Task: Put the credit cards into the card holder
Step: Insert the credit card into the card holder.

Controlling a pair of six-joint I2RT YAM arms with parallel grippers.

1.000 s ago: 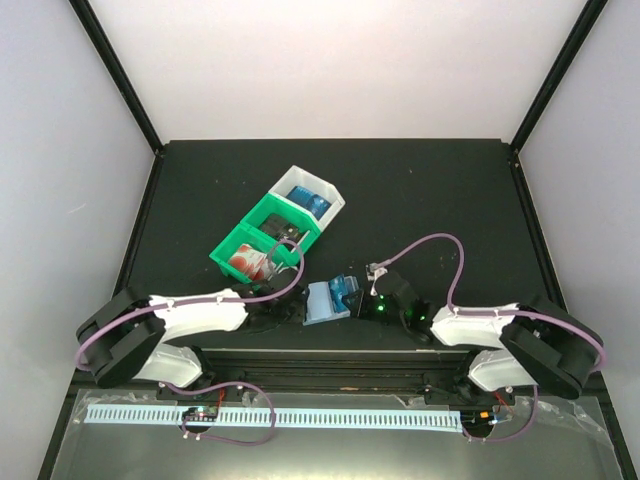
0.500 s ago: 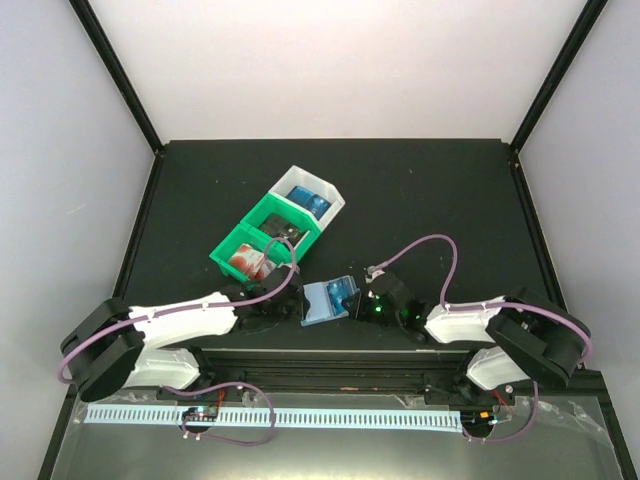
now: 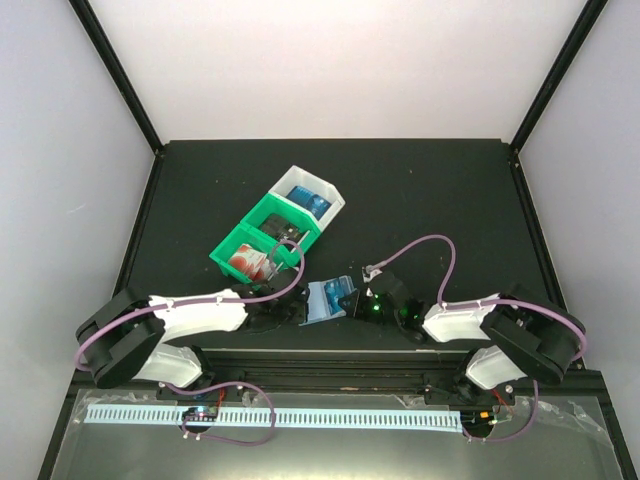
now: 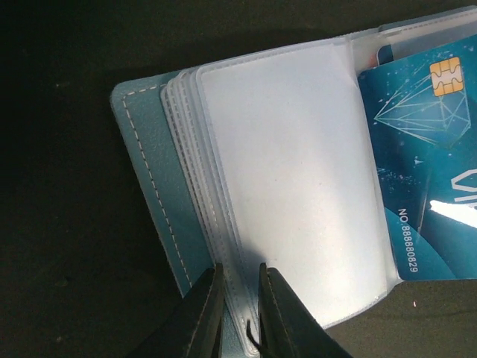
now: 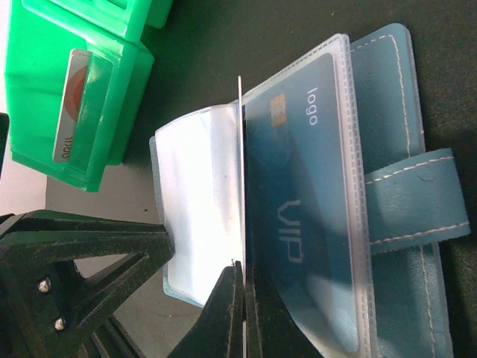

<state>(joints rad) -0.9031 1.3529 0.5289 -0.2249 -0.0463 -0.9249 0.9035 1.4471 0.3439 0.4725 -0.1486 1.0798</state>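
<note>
At table (image 3: 450, 200) front, the teal-blue folding card holder (image 3: 325, 300) is newly pinched by the left gripper (image 4: 240, 272). A thin blue card (image 5: 240, 149) is clamped by the right gripper (image 5: 241, 268).

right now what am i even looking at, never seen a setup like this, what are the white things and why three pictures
The white things are two robot arms bolted to the near edge of a black table: a left arm and a right arm. The wide picture is from a camera overhead. The two close-ups are from a camera on each wrist, looking past that arm's jaws. On the table sit green and white bins with cards in them, and an open blue wallet with clear pockets, one holding a blue card. The left jaws pinch the edge of the clear pockets, seemingly to steady the wallet. The right jaws are shut on a thin card, seen edge-on, held upright at the pockets.
</note>
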